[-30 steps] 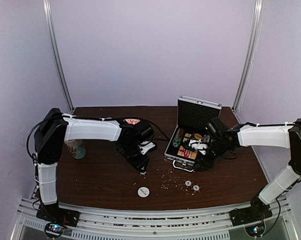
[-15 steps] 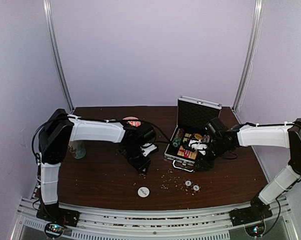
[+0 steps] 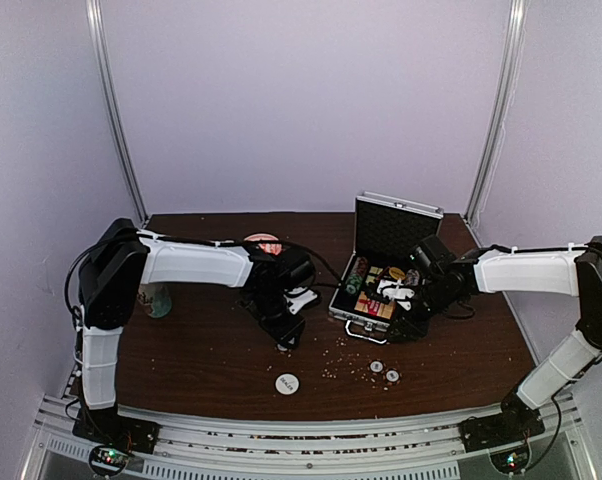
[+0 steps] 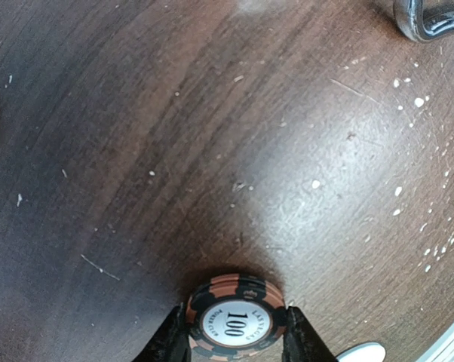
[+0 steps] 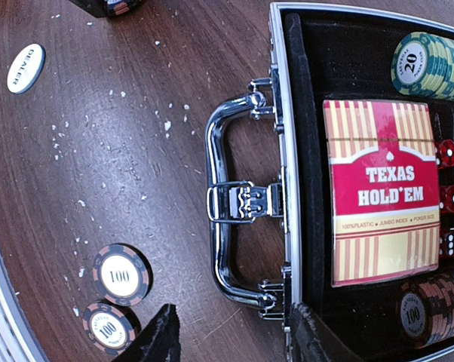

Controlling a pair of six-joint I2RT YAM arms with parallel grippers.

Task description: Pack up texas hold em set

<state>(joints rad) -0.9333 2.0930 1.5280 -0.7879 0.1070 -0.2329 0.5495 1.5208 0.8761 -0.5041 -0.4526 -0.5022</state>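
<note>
The silver briefcase lies open at the right, lid upright, chrome handle toward me. Inside are the red-yellow card box, green chips, pink-black chips and red dice. My left gripper is shut on a pink-black "100" poker chip close over the table, left of the case. My right gripper is open over the case's front edge by the handle. Two more "100" chips and the white dealer disc lie on the table.
A patterned paper cup stands at the far left. A red-white bowl sits behind my left arm. White crumbs are scattered over the dark wood table in front of the case. Part of the case's handle shows in the left wrist view.
My left arm has shifted slightly to the right with the chip held. The right arm has not moved.
</note>
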